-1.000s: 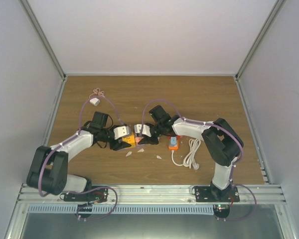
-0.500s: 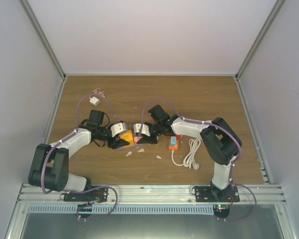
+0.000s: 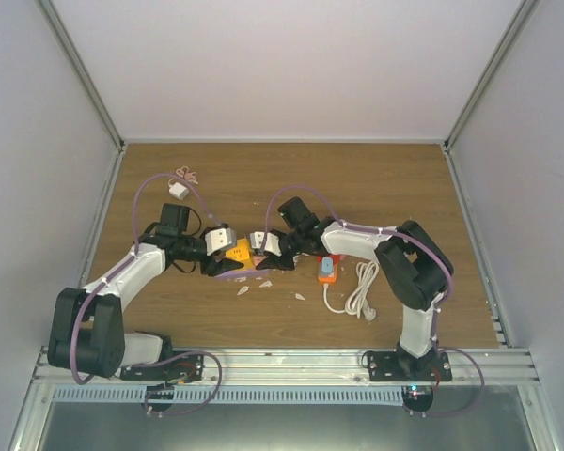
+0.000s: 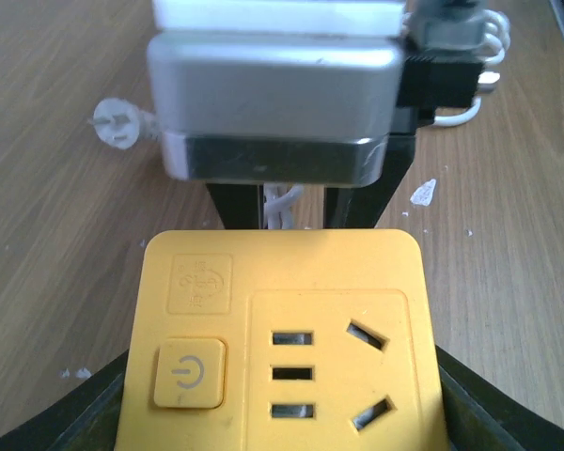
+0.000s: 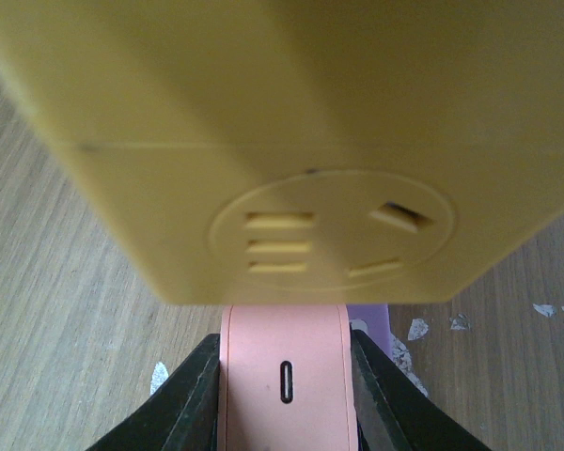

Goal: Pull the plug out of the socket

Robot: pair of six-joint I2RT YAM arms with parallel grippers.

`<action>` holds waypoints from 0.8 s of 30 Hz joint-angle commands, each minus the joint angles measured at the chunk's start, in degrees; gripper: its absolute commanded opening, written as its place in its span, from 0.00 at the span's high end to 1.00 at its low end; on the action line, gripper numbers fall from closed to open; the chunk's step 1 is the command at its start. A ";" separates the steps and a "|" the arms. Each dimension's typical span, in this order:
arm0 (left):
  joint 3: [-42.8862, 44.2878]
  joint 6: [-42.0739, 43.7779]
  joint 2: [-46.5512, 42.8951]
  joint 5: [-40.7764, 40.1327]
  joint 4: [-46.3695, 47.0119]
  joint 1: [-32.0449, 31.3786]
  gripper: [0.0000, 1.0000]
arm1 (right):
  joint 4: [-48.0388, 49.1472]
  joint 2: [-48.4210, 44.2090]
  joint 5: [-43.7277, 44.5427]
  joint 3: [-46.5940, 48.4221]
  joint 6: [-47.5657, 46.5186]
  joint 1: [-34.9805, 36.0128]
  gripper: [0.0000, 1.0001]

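Near the middle of the counter [image 3: 385,178], a little toward its left edge, the two arms meet tip to tip. The left end effector [image 3: 227,256] is clamped on the yellow plug [image 4: 282,348], with its dark fingers [image 4: 47,423] pressed against the plug's two sides. The plug face toward the left wrist camera carries a power button and two outlets, both without anything in them.

The right end effector [image 3: 258,254] comes in from the right edge side and grips the pink end of the socket, its black fingers [image 5: 183,395] tight on both flanks. A small slot port shows on the socket's upper face. The socket's far end sits right at the plug's lower edge. Another plug face, with a round recess and bare outlets, fills the right wrist view above it. Whether the plug's pins sit inside the socket cannot be told, since that joint is hidden.

An orange strip [image 3: 327,270] lies just right of the right end effector, and a coiled white cable [image 3: 360,289] lies beside it toward the near-right corner. A white pronged plug [image 4: 113,125] rests flat on the wood. White scraps [image 3: 244,288] are scattered just nearer than the socket. A small white adapter [image 3: 178,191] sits toward the far-left corner
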 commanded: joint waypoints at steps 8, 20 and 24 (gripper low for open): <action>7.59 1.74 3.79 8.23 -1.41 11.41 0.72 | -3.46 3.14 5.23 -1.20 -0.50 0.46 0.98; 27.04 -19.00 22.40 8.53 1.12 14.38 0.69 | -3.52 3.20 5.12 -0.94 -0.23 0.40 0.98; 31.13 -21.69 27.22 7.06 2.23 14.38 0.69 | -3.39 2.99 5.33 -1.02 -0.06 0.45 0.97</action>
